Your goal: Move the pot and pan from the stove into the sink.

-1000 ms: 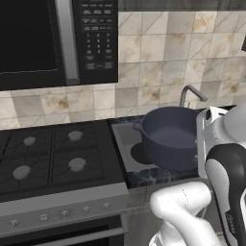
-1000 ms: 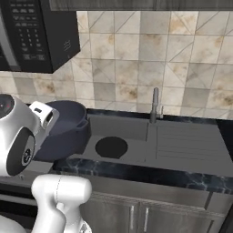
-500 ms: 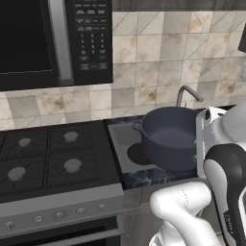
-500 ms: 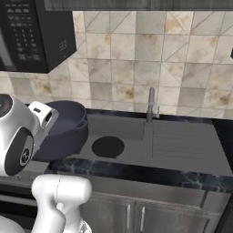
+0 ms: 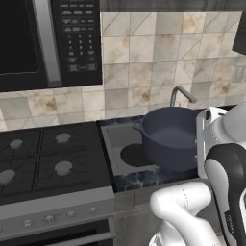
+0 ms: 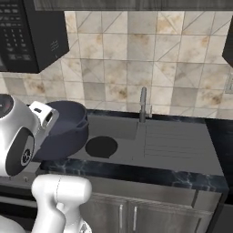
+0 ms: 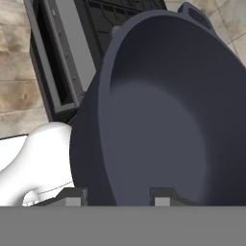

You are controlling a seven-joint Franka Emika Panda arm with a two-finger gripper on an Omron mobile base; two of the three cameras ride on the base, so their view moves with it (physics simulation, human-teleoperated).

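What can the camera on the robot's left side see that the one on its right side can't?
Left base view alone: the stove with its burners and front knobs, beside the sink, and a microwave's door.

Right base view alone: the ribbed draining board right of the basin, and the cabinet doors below the counter.

Both: the pot over the sink, the faucet, the round drain, the tiled wall and the robot's white arm.

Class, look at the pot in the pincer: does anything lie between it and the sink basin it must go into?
Nothing visible does. The pot hangs over the left part of the sink, held at its rim by the pincer; the basin below shows only its dark drain.
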